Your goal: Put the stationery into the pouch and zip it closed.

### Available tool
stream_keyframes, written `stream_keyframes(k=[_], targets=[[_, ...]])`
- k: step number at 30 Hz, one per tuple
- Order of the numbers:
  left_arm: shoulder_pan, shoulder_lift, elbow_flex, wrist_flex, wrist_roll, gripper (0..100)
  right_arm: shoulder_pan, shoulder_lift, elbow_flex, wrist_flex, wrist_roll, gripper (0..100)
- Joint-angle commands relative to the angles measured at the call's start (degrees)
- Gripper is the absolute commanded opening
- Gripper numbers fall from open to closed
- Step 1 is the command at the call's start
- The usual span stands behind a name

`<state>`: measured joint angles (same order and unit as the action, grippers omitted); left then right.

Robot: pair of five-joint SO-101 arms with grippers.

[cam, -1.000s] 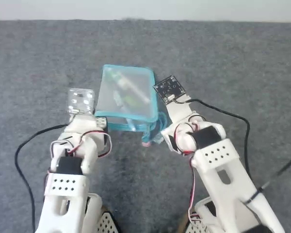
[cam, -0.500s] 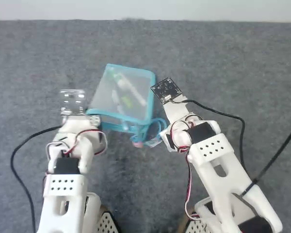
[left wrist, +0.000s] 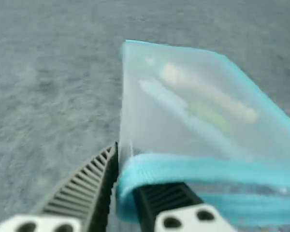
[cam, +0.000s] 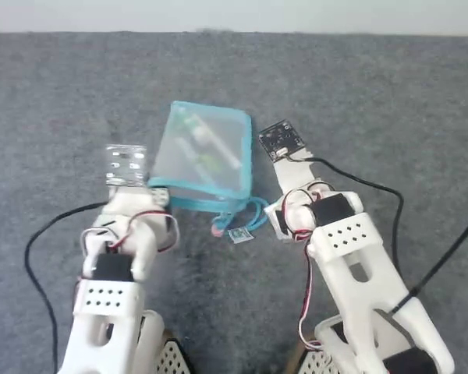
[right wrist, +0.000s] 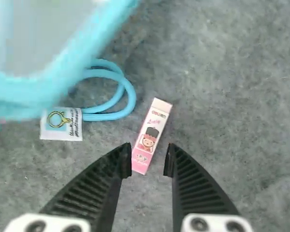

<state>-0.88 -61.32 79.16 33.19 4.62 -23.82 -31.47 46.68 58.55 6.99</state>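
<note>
Here's the pouch (cam: 207,156), sitting centre frame in the high view, just above the two arms on the grey surface (cam: 390,93). The left gripper (left wrist: 128,183) has its jaws pinched on the teal trim at the pouch's near corner, holding it in place. Over to the right gripper (right wrist: 148,155): jaws spread, straddling a pink eraser (right wrist: 147,135) that lies flat on the surface, just beside the pouch's cord loop (right wrist: 111,92) and its little tag (right wrist: 61,124).

So the step in hand looks like collecting the last loose piece. The next move calls for those jaws to drop a touch, close across the eraser's narrow sides, lift, and carry it to the pouch mouth; whether the zip is open, I can't tell.

The count: one pouch, one eraser outside it, one loop, one tag. Through the clear wall there are at least two or three items, one pale and one green, too blurred to number exactly.
</note>
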Motion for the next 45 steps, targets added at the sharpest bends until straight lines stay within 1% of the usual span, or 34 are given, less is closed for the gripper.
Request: stream_keyframes(k=[1, 4, 6, 9, 14, 19, 25, 38, 41, 45], targets=[[2.5, -1.9, -2.1, 0.3, -1.6, 1, 0.7, 0.0, -0.2, -1.2, -2.1, 12.3], [-2.3, -1.8, -2.5, 0.2, -0.1, 1, 0.7, 0.3, -0.2, -1.2, -2.3, 12.3], [-3.2, -1.8, -2.5, 0.2, 0.0, 1, 0.7, 2.3, -0.4, -1.9, -2.2, 12.3], [-3.1, -1.8, -2.4, 0.2, 0.0, 1, 0.8, 8.8, -1.5, -4.5, -2.5, 12.3], [-3.1, -1.8, -2.4, 0.3, -0.1, 1, 2.9, 19.0, -8.3, -4.6, -4.1, 12.7], [-3.1, -1.8, -2.4, 0.2, 0.0, 1, 4.0, 22.1, -9.8, -4.9, -4.6, 14.1], [-3.1, -1.8, -2.4, 0.2, 0.0, 1, 1.5, 24.7, -9.4, -6.0, -4.5, 25.4], [-3.0, -1.8, -2.4, 0.2, 0.0, 1, 1.2, 33.6, -12.0, -6.3, -4.4, 25.6], [-3.0, -1.8, -2.4, 0.2, -0.1, 1, 1.2, 33.6, -12.0, -6.0, -4.4, 23.6], [-3.0, -1.8, -2.4, 0.2, -0.1, 1, 1.5, 33.8, -12.0, -6.0, -4.4, 11.6]])
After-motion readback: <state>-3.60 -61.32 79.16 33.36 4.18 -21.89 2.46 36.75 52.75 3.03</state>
